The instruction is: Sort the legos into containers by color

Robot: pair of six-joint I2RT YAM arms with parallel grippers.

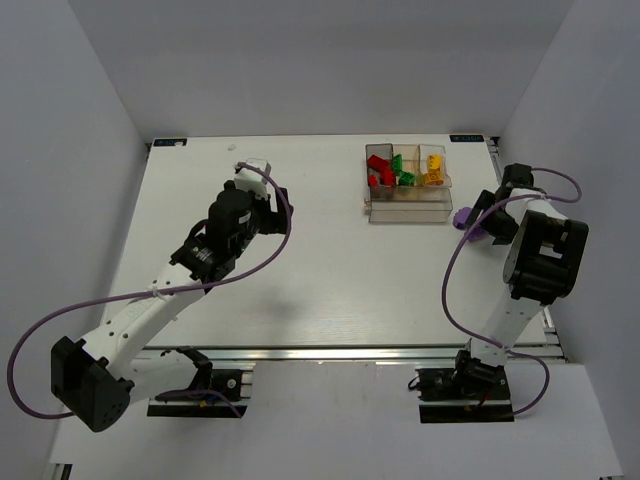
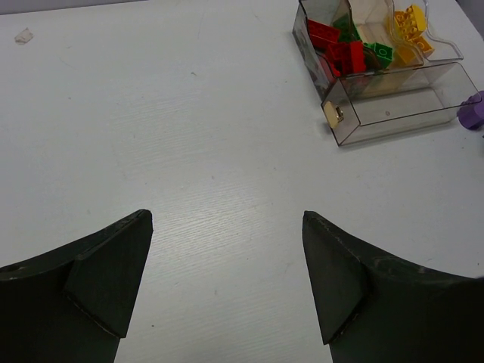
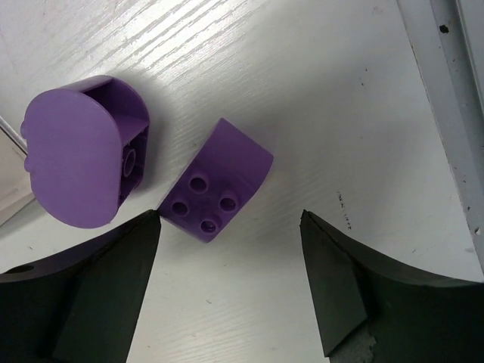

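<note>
The containers (image 1: 405,208) stand at the table's back right, a clear row of three bins with a front tray. The bins hold red legos (image 1: 378,172), green legos (image 1: 405,173) and yellow legos (image 1: 433,171). Two purple legos lie on the table right of the tray: a rounded one on its side (image 3: 79,151) and a curved one (image 3: 219,181). My right gripper (image 3: 229,218) is open just short of the curved one, its left fingertip almost at its corner. My left gripper (image 2: 227,215) is open over bare table, far left of the containers (image 2: 393,106).
A metal rail (image 3: 446,113) marks the table's right edge, close to the purple legos. A small clear scrap (image 2: 24,35) lies at the far left. White walls enclose the table on three sides. Purple cables loop along both arms.
</note>
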